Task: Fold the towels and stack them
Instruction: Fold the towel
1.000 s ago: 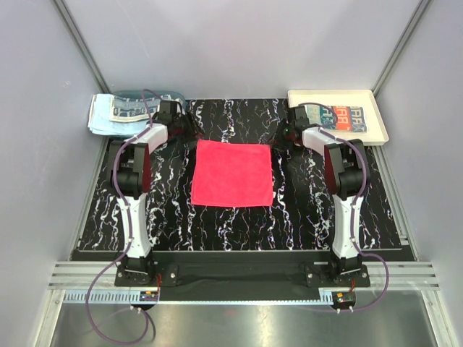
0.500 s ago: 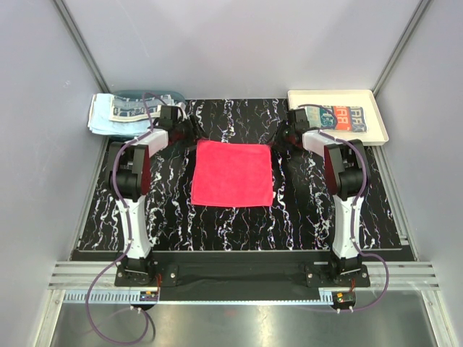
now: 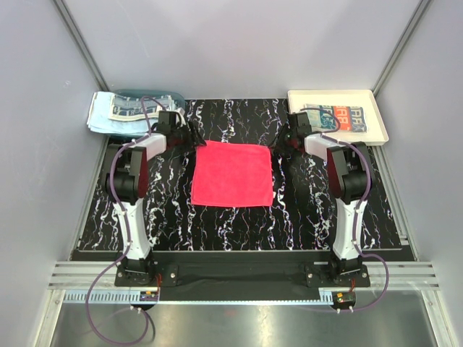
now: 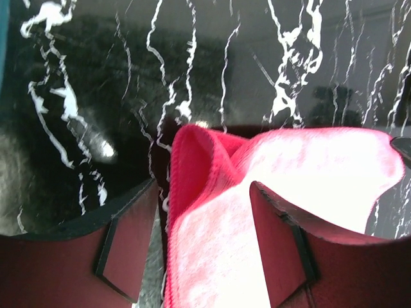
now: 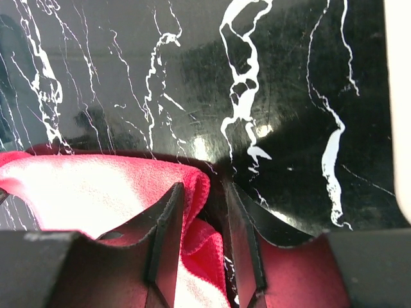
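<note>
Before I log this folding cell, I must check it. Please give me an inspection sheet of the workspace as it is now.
Surface: black marbled table top, glossy.
Job's things: red-pink towel spread at centre; light blue and patterned towels heaped on the teal basket, far left; folded patterned towel in the cream tray, far right.
Clutter: nothing seen.
Grippers: left claw open, astride the towel's far left corner; right claw part open at its far right corner.
Cables: purple cables along both arms, looping near the bases.
Surroundings: grey walls on three sides.
</note>
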Controlling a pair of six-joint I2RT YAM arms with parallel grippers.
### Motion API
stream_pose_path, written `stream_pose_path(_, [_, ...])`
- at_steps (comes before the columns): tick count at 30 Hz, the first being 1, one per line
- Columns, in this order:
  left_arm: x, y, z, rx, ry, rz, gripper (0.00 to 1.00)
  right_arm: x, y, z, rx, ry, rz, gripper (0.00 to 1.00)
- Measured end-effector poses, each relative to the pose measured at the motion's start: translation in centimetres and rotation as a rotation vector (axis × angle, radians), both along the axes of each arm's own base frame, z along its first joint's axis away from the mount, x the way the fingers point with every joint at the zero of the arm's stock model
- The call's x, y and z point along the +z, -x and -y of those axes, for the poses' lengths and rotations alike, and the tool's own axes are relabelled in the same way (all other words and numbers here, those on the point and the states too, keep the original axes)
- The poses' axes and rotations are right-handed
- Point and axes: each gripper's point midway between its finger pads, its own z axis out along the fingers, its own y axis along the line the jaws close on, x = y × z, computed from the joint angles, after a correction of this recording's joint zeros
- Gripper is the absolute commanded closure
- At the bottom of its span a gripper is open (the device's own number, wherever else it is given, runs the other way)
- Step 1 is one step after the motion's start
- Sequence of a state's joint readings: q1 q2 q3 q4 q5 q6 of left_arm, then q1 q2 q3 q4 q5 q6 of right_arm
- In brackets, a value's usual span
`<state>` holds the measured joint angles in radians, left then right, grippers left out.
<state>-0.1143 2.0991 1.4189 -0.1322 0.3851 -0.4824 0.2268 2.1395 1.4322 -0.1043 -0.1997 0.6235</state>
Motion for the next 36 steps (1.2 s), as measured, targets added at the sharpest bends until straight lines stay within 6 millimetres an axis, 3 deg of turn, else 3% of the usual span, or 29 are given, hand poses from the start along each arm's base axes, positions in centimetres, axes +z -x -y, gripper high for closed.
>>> stream_pose_path(9, [-0.5, 0.5, -1.4, 0.038, -0.062, -0.037, 0.46, 0.1, 0.5, 0.1, 0.011, 0.005, 0.001, 0.6])
stream_pose_path(19, [-1.0, -0.1, -2.1, 0.079, -0.142, -0.075, 0.48, 0.1, 0.9, 0.6, 0.005, 0.031, 0.007, 0.59])
stream_pose_path(28, [-1.3, -0.5, -1.5, 0.089, -0.169, -0.072, 0.47, 4.1, 0.3, 1.1, -0.022, 0.039, 0.091, 0.57])
stream_pose_path(36, [-1.2, -0.8, -0.9, 0.111, -0.18, -0.054, 0.46, 7.1, -0.4, -0.2, 0.046, 0.02, 0.135, 0.58])
